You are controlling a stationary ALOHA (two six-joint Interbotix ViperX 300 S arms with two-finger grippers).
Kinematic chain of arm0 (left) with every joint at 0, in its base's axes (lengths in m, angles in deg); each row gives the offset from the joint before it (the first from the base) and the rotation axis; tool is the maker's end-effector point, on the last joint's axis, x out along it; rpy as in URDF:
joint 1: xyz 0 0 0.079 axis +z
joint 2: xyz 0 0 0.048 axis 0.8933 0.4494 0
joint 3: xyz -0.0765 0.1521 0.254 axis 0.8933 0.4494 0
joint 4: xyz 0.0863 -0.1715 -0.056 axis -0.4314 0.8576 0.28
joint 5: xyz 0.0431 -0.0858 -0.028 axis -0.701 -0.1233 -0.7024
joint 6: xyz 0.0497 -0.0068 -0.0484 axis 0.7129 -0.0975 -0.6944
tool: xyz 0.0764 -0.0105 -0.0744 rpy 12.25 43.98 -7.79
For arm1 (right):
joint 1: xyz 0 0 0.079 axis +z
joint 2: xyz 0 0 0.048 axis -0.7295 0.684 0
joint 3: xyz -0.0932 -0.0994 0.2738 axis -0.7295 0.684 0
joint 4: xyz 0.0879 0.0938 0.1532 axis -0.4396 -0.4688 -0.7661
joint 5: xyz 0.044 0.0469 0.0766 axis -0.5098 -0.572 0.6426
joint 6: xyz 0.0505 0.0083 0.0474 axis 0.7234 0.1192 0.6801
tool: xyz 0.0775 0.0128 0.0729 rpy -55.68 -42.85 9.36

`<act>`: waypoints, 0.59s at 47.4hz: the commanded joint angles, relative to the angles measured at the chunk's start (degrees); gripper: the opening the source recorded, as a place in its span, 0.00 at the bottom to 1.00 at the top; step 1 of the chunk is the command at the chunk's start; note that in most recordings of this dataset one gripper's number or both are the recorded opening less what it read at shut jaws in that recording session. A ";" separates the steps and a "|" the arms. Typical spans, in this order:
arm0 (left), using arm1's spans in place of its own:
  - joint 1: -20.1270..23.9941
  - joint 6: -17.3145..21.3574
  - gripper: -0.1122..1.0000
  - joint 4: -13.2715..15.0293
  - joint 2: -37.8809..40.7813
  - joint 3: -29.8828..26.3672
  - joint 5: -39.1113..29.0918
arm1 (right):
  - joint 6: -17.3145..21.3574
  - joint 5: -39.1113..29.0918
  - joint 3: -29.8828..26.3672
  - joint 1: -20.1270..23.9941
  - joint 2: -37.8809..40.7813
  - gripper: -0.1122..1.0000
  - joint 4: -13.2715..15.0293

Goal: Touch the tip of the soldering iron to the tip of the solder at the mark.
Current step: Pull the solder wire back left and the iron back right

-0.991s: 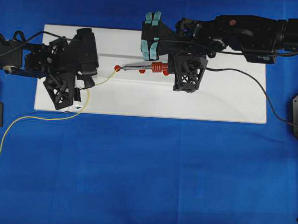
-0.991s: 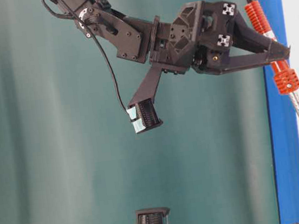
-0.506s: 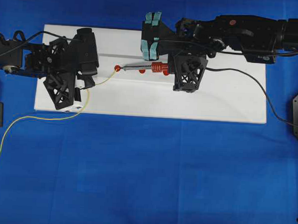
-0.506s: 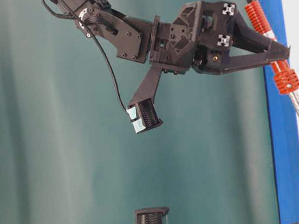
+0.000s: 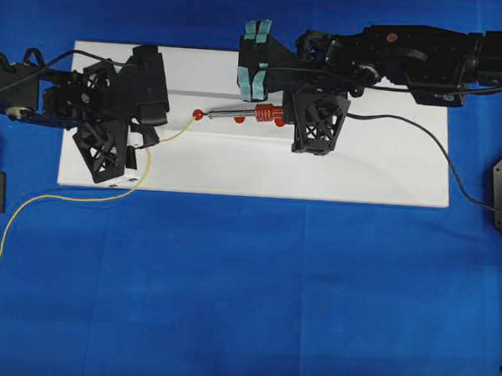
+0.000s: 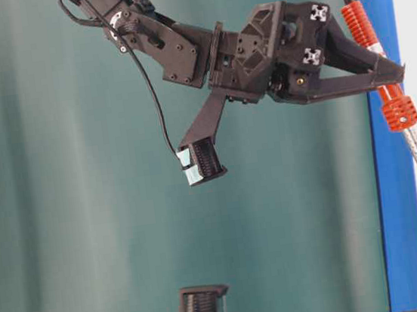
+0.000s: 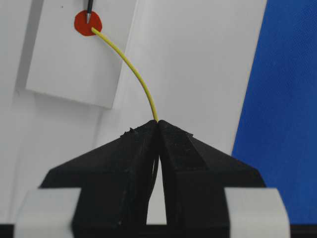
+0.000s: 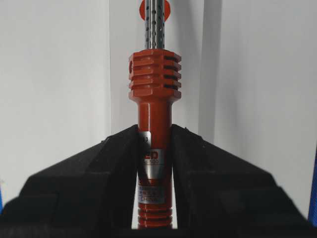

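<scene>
The soldering iron (image 5: pixel 263 114) lies over the white board (image 5: pixel 361 173), its red ribbed handle clamped in my shut right gripper (image 5: pixel 283 114), which also shows in the right wrist view (image 8: pixel 154 131). Its fine tip (image 7: pixel 88 15) rests on the red mark (image 7: pixel 88 23), seen from overhead (image 5: pixel 197 114). My left gripper (image 7: pixel 158 122), at the board's left (image 5: pixel 150 138), is shut on the thin yellow solder (image 7: pixel 133 74). The solder arcs up to the mark and ends at its edge, right beside the iron's tip. I cannot tell if the tips touch.
Two more red dots (image 5: pixel 239 120) sit under the iron's shaft. The iron's black cord (image 5: pixel 438 151) runs off to the right. Loose solder (image 5: pixel 31 206) trails over the blue cloth at the left. The right arm's teal-padded part (image 5: pixel 255 70) overhangs the board's back edge.
My left gripper has risen slightly with the solder in it. The right arm and the iron have not moved.
</scene>
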 commanded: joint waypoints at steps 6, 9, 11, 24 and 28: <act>-0.62 -0.35 0.11 -0.09 -5.19 -0.62 -2.81 | 0.00 0.26 -1.14 0.09 -0.79 0.16 0.09; -1.23 -0.44 0.11 0.00 -7.38 0.44 -2.90 | 0.00 0.26 -1.14 0.09 -0.88 0.16 0.09; -1.58 -0.44 0.11 0.00 -8.53 1.23 -2.90 | 0.00 0.26 -1.14 0.09 -0.79 0.16 0.09; -2.29 -2.81 0.11 -0.09 -15.03 6.06 -2.64 | 0.00 0.44 -1.14 0.09 -0.88 0.16 0.00; -2.29 -3.16 0.11 0.00 -15.56 6.50 -2.37 | 0.00 0.70 -1.14 0.09 -0.88 0.16 0.09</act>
